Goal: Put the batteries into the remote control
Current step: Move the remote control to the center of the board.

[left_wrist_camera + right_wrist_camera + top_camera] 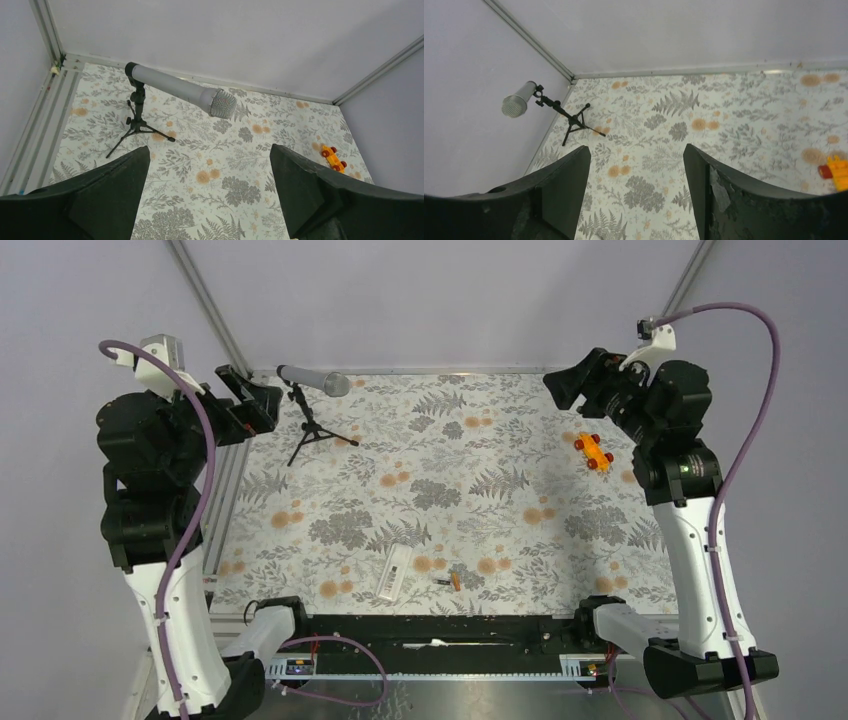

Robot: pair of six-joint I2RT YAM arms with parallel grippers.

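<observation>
Left fingers (112,192) and right fingers (729,195) gape empty; microphone (313,381), toy car (593,451) stand far from remote (394,573) and batteries (454,581).

Pale lavender-grey walls (440,300) close in the tabletop (520,455) on its far side and both flanks, plain and under soft, even light. The tabletop wears a white cloth printed with grey ferns and orange blooms. A slim aluminium post rises slantwise from each far corner, one left (205,300), one right (695,275). Aluminium rails (37,130) run along the cloth's left edge. A black beam (450,625) spans the near edge, with grey sheet metal (480,702) below it.
</observation>
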